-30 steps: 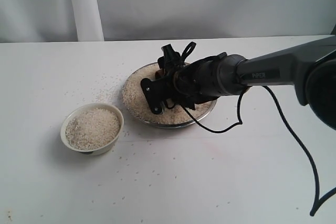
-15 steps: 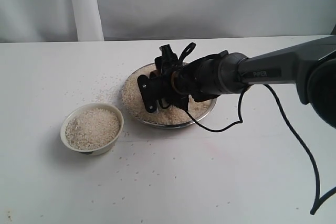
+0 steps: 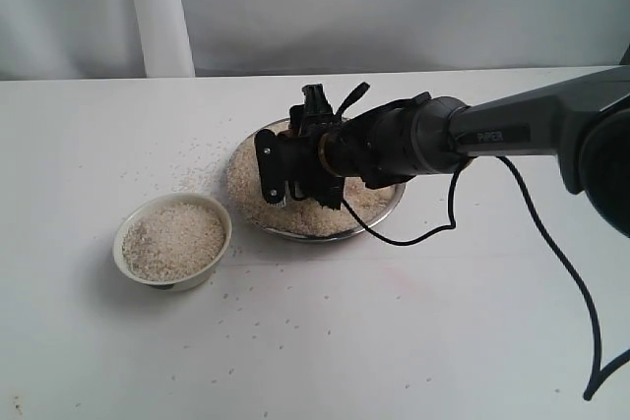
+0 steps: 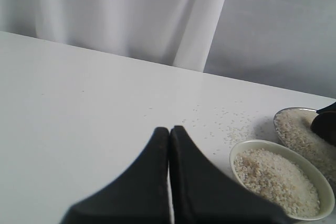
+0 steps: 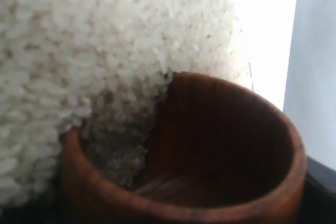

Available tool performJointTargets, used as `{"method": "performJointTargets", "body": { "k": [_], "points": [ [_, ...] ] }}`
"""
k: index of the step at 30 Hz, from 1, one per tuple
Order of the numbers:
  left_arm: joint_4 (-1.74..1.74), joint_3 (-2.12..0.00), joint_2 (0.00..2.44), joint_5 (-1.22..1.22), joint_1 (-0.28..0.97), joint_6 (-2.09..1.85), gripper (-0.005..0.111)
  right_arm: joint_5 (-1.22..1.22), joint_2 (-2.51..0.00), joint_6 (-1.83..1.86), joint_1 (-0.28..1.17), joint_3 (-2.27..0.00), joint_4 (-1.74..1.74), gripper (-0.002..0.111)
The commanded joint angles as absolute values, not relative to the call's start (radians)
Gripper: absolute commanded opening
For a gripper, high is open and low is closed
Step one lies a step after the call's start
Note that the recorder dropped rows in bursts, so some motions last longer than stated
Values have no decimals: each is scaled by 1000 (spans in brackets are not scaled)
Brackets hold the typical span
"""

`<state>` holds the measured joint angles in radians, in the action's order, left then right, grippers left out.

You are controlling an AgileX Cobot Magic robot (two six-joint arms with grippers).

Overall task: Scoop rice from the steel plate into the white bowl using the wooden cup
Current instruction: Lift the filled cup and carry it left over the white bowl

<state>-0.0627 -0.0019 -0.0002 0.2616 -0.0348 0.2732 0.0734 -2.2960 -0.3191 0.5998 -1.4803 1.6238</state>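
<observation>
The right gripper (image 3: 293, 176) clamps the wooden cup (image 5: 220, 150), which is tipped on its side with its mouth pushed into the rice (image 5: 94, 35) heaped on the steel plate (image 3: 295, 234). Grains spill over the cup's lip and bank along one side of its dark inside, while the other side shows bare wood grain. From the exterior view the cup is mostly hidden behind the black fingers, which hang low over the plate's near-left part. The dark arm (image 3: 512, 130) reaches in from the right, a black cable (image 3: 512, 194) looping under it.

Well apart from the plate, the left gripper (image 4: 169, 129) hovers above the white table (image 3: 394, 341), its two fingers pressed together on nothing.

The white bowl (image 3: 224, 225) stands just left of the plate and nearer the camera, filled almost to the rim with rice. Loose grains (image 3: 197, 154) dot the table around both vessels.
</observation>
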Motion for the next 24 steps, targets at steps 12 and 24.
{"method": "performJointTargets", "body": {
  "k": [12,24],
  "points": [
    [-61,0,0,259,-30,276,0,-68,-2311,-408,558,-1468,1441,0],
    [-61,0,0,259,-30,276,0,-277,-2272,-576,498,-1463,1425,0]
  ]
}}
